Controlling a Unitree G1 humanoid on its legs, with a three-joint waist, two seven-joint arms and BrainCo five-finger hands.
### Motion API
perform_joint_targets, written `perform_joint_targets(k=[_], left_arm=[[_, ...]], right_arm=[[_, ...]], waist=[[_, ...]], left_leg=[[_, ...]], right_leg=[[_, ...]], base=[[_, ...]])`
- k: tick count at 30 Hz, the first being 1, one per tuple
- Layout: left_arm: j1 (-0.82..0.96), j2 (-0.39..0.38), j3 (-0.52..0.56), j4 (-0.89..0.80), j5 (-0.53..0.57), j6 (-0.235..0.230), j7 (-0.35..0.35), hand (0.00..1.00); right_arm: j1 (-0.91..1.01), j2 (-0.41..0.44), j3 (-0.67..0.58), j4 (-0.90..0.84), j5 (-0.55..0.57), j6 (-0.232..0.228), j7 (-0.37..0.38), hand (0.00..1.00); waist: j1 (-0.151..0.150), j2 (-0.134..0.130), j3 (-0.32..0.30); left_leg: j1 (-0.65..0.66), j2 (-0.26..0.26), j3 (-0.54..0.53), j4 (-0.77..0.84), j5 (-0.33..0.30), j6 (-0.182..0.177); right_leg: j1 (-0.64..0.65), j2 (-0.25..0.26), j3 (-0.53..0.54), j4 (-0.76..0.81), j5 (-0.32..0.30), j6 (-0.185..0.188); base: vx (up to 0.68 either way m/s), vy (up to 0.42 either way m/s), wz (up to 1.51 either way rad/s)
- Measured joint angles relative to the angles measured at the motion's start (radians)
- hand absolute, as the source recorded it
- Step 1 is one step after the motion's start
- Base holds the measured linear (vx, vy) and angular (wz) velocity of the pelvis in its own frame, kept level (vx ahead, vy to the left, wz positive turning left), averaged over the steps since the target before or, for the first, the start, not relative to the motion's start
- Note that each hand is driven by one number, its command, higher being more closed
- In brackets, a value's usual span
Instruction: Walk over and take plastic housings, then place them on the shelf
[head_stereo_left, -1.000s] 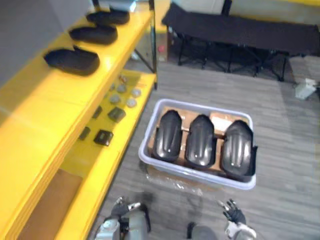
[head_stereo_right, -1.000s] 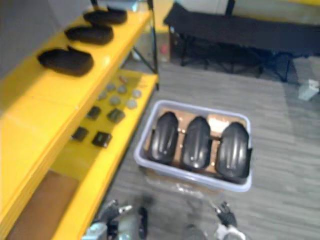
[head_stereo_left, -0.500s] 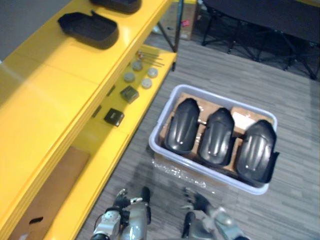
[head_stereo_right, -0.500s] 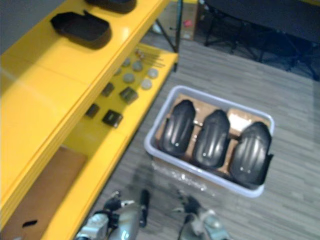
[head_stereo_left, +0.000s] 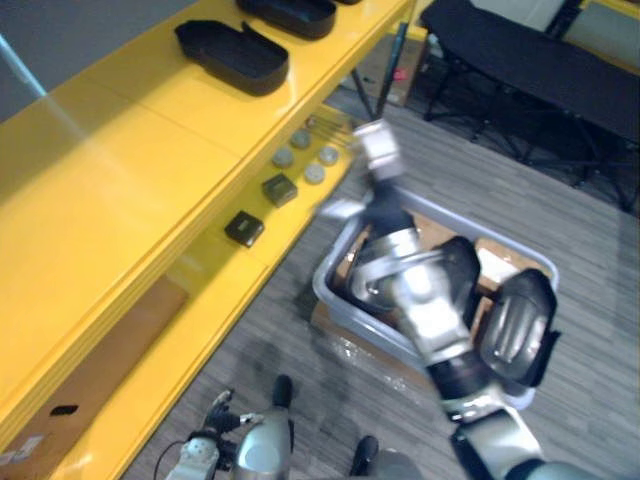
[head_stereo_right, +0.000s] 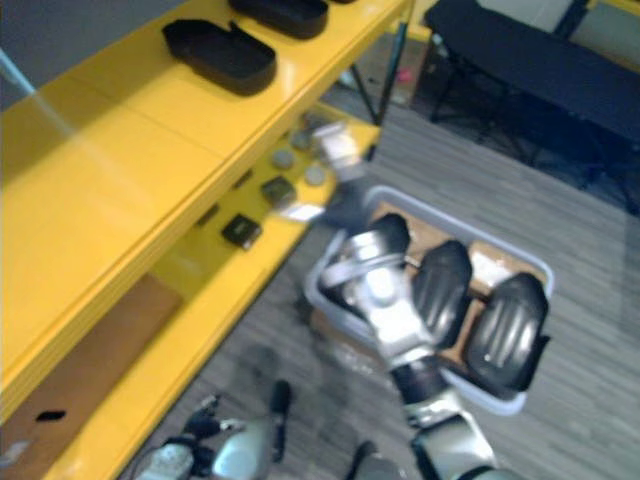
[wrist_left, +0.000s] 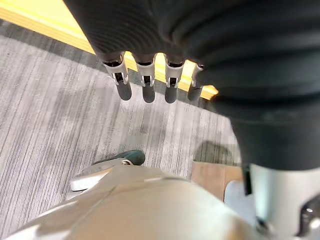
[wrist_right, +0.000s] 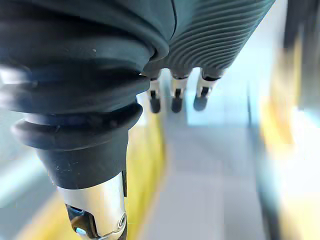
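Observation:
Three dark plastic housings (head_stereo_right: 505, 330) lie side by side in a pale grey bin (head_stereo_left: 335, 303) on the floor. More housings (head_stereo_left: 232, 55) rest on the top yellow shelf (head_stereo_left: 150, 150). My right hand (head_stereo_left: 372, 160) is raised over the bin's left end, close to the lower shelf's edge; its forearm hides part of the left and middle housings. In the right wrist view its fingers (wrist_right: 173, 97) are straight and hold nothing. My left hand (head_stereo_left: 208, 438) hangs low above the floor, fingers (wrist_left: 145, 85) straight and empty.
The lower yellow shelf carries round discs (head_stereo_left: 305, 160) and small dark blocks (head_stereo_left: 279, 188). A brown cardboard sheet (head_stereo_left: 100, 370) lies on the bottom level. A black folding cot (head_stereo_left: 540, 60) stands behind the bin. Grey plank floor surrounds the bin.
The view has shifted closer along the shelf. My right arm has swung up from low near the floor to above the bin's left end. The left hand stays low.

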Motion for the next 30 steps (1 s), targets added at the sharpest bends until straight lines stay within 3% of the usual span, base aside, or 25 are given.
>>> perform_joint_targets(k=[1,5,8,14,15,19,25,27,30], left_arm=[[0.025,-0.001,0.024,-0.015,0.000,-0.015,0.001,0.00],[0.058,0.001,0.074,-0.043,0.000,-0.037,0.002,0.00],[0.060,0.008,0.083,-0.053,0.000,-0.046,0.003,0.00],[0.066,0.010,0.104,-0.065,-0.008,-0.049,0.007,0.00],[0.058,-0.020,0.143,-0.094,-0.077,-0.027,0.022,0.00],[0.058,-0.019,0.143,-0.113,-0.077,-0.027,0.021,0.00],[0.031,-0.022,0.176,-0.141,-0.127,-0.017,0.056,0.00],[0.014,-0.017,0.196,-0.162,-0.158,-0.013,0.066,0.00],[-0.046,-0.015,0.213,-0.149,-0.201,-0.015,0.099,0.00]], right_arm=[[0.112,-0.012,-0.108,-0.002,0.035,0.007,-0.022,0.00],[0.354,0.000,-0.295,0.070,0.085,0.010,-0.041,0.00],[0.431,0.028,-0.376,0.252,0.097,0.012,-0.044,0.00],[0.438,0.090,-0.395,0.475,0.105,0.014,-0.043,0.00],[0.353,0.087,-0.386,0.590,0.144,-0.035,-0.064,0.00],[0.347,0.086,-0.383,0.590,0.144,-0.035,-0.064,0.00],[0.248,0.046,-0.383,0.594,0.180,-0.035,-0.023,0.00],[0.184,0.008,-0.381,0.611,0.203,-0.035,-0.004,0.00],[-0.020,-0.137,-0.327,0.773,0.228,-0.013,0.041,0.00]], waist=[[-0.023,-0.010,-0.008],[-0.068,-0.046,-0.032],[-0.076,-0.065,-0.031],[-0.069,-0.085,-0.023],[-0.018,-0.037,0.038],[-0.017,-0.034,0.039],[-0.005,0.020,0.091],[0.013,0.033,0.117],[0.026,0.070,0.140]], left_leg=[[0.015,0.008,0.023,-0.004,-0.007,-0.003],[0.039,0.018,0.057,-0.040,-0.003,-0.016],[0.042,0.018,0.060,-0.041,-0.004,-0.016],[-0.015,0.009,0.054,0.017,-0.024,0.001],[-0.168,0.060,0.011,0.201,-0.088,0.014],[-0.205,0.063,0.008,0.271,-0.127,0.016],[-0.276,0.073,0.008,0.383,-0.188,0.029],[-0.288,0.070,0.032,0.385,-0.188,0.030],[-0.355,0.063,0.058,0.412,-0.189,0.032]], right_leg=[[0.000,0.000,0.024,-0.007,0.007,-0.004],[-0.017,0.004,0.065,-0.016,0.012,0.004],[-0.023,0.003,0.068,-0.016,0.011,0.006],[-0.054,-0.013,0.061,-0.014,0.002,0.031],[-0.136,0.030,0.049,0.015,0.026,0.034],[-0.138,0.029,0.049,0.016,0.026,0.034],[-0.200,0.018,0.055,0.105,-0.001,0.023],[-0.246,0.002,0.079,0.151,-0.008,0.024],[-0.368,-0.023,0.125,0.249,-0.035,0.029]], base=[[0.01,0.024,-0.52],[0.01,-0.009,-0.39],[-0.01,-0.002,-0.08],[-0.02,0.035,0.05],[0.01,0.038,0.01],[0.05,0.056,0.01],[0.01,0.059,-0.04],[-0.03,0.058,-0.23],[-0.08,0.060,-0.22]])
